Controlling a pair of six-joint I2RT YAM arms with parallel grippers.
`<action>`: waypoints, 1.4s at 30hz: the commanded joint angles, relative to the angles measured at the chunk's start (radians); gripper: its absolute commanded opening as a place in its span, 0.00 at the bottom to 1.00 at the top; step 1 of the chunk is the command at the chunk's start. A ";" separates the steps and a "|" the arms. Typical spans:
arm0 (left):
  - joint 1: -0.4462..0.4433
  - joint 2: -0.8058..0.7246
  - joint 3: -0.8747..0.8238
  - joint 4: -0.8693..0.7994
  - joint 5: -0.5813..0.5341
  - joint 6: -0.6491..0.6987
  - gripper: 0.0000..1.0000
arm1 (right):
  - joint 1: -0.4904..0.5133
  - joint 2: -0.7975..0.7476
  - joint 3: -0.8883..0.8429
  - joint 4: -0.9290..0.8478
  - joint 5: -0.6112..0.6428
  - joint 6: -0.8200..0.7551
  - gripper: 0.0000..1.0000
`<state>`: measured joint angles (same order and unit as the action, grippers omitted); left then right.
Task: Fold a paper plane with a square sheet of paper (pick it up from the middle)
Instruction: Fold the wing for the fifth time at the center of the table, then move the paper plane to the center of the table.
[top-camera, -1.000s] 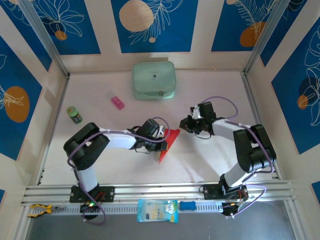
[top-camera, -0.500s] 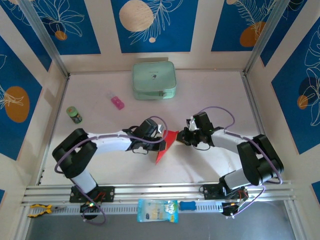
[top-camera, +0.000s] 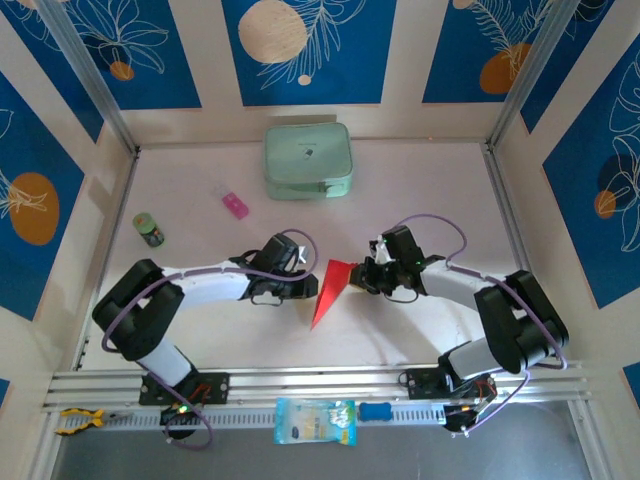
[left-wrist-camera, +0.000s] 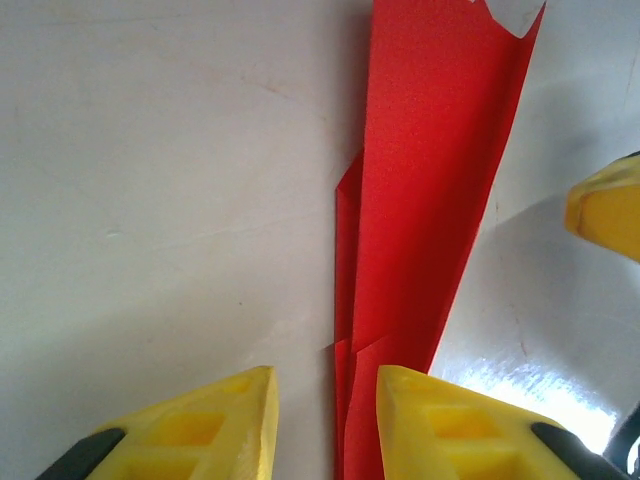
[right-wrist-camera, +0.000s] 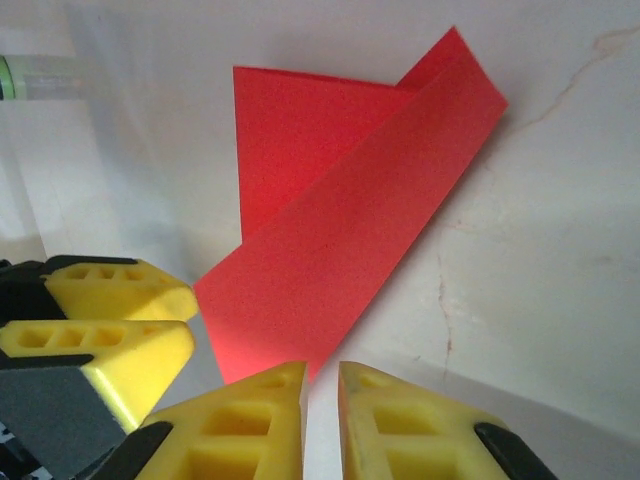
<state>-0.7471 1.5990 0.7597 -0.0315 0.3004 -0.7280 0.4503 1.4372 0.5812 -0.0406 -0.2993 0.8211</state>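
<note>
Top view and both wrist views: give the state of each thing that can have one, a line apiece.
paper plane: folded to a narrow dart, lying on the table.
left gripper: jaws apart over the plane's edge, nothing pinched.
right gripper: jaws nearly closed at the plane's corner; whether it grips cannot be told.
pale green case: closed, lying flat.
small green jar: upright.

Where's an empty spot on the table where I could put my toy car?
Bare table lies between the green case and the right wall, and along the front rail below the red paper. The middle is crowded: the left gripper and right gripper sit beside the paper.
</note>
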 joint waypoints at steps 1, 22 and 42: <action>0.015 0.035 0.008 0.016 0.087 0.009 0.33 | 0.012 0.029 0.016 -0.005 -0.017 0.012 0.17; 0.012 0.110 0.027 0.038 0.190 0.030 0.30 | 0.053 0.093 0.006 0.042 -0.055 0.023 0.15; 0.003 0.137 0.050 0.040 0.235 0.043 0.27 | 0.065 0.125 0.006 0.070 -0.072 0.028 0.14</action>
<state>-0.7349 1.7145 0.7856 0.0002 0.4873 -0.7040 0.5049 1.5463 0.5823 0.0174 -0.3408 0.8402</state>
